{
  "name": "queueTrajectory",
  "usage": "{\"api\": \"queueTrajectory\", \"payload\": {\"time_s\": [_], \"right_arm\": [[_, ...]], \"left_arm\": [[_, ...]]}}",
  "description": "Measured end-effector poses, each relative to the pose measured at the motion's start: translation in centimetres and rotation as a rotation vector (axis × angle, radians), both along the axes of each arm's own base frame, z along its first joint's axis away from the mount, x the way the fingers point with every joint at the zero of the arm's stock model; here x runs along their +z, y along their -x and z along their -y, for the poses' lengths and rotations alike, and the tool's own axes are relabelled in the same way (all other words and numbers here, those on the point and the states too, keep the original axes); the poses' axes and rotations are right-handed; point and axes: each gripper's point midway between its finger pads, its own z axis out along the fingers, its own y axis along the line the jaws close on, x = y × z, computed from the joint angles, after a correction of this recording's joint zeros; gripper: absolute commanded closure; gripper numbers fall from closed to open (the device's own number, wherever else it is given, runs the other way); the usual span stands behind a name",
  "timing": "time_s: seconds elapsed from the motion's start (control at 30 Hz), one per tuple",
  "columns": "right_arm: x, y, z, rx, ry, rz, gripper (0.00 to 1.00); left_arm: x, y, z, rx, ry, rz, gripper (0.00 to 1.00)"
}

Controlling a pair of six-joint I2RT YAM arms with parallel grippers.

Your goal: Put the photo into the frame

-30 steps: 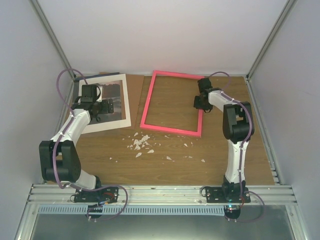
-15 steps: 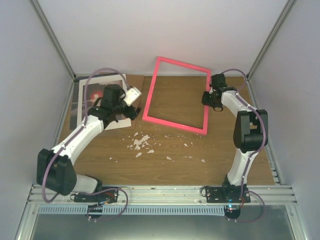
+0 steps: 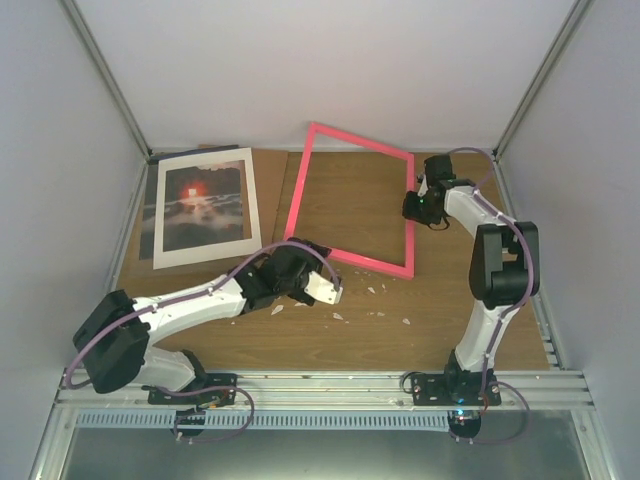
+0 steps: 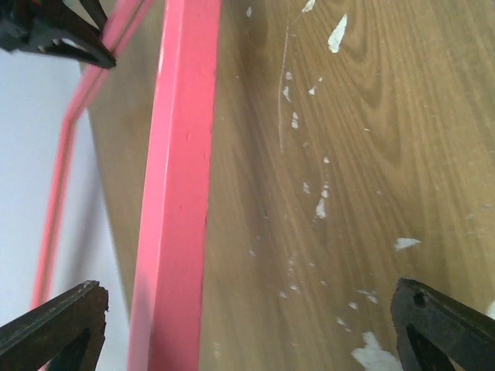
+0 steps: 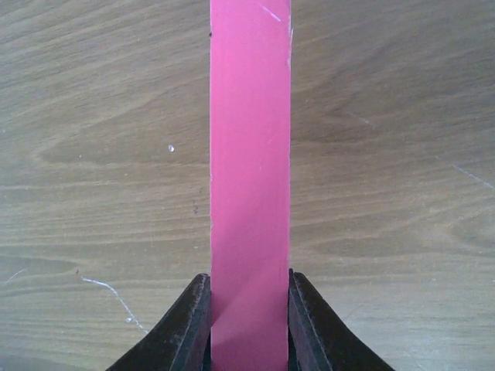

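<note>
**Thin bright pink rectangular frame (image 3: 348, 257) clamped in right tool (image 5: 249, 297)**

The frame stands tilted, near edge seemingly on the brown wooden table (image 3: 450, 310) — the left tool (image 3: 322, 290) gapes empty beside it. The dark rectangular red-sun photo (image 3: 198, 205) lies flat, far left.

- The pink frame (image 4: 174, 193) has one rail running from 12 to 6 o'clock.
- White flecks (image 4: 321, 207) dot the wooden tabletop (image 4: 402, 139) toward 3 o'clock.
- The end effector (image 4: 247, 328) gapes, with its tips at 7 and 5 o'clock.

Bright pink frame (image 3: 360, 260), dark misty photo (image 3: 200, 205) with red-orange glow, white mat (image 3: 251, 200), wood-grain table (image 3: 380, 345)
</note>
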Motion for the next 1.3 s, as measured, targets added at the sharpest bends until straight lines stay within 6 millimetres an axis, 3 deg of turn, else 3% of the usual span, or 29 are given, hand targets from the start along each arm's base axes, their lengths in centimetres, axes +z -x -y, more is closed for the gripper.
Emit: {"api": "queueTrajectory", "payload": {"time_s": [0.3,0.43,0.57,0.77,0.87,0.97,1.03,1.1,1.17,1.23,1.3], "right_arm": [[0.1,1.3,-0.6,0.014,-0.041,-0.018,0.99],[-0.3,2.4,-0.6,0.016,-0.048,-0.036,1.0],[-0.3,2.6,-0.7,0.019,-0.053,-0.039,0.99],[0.2,2.7,-1.0,0.023,-0.076,-0.032,0.99],[0.5,2.7,-1.1,0.024,-0.088,-0.026,0.92],[0.5,2.9,-1.0,0.032,-0.08,-0.033,0.86],[1.1,2.7,-1.0,0.045,-0.072,-0.028,0.79],[2.3,2.0,-1.0,0.06,-0.064,-0.003,0.65],[4.0,1.0,-1.0,0.099,-0.05,0.052,0.39],[6.5,-0.2,-0.5,0.151,-0.018,0.152,0.06],[9.7,-0.9,0.4,0.202,0.021,0.268,0.01]], "left_arm": [[-0.9,-1.5,2.1,-0.061,-0.08,0.284,0.19],[0.3,-2.8,2.7,-0.046,-0.073,0.385,0.27],[1.3,-3.7,3.3,-0.04,-0.066,0.466,0.5],[2.1,-4.1,3.5,-0.042,-0.073,0.524,0.74],[2.2,-4.1,3.5,-0.057,-0.091,0.544,0.87],[2.9,-4.1,3.7,-0.06,-0.074,0.562,0.94],[3.2,-4.1,3.6,-0.057,-0.068,0.561,1.0],[3.9,-4.4,3.6,-0.04,-0.053,0.563,1.0],[5.1,-4.9,3.5,-0.012,-0.024,0.558,1.0],[6.5,-5.6,3.3,0.023,0.015,0.535,1.0],[7.3,-6.1,3.1,0.054,0.047,0.49,1.0]]}}
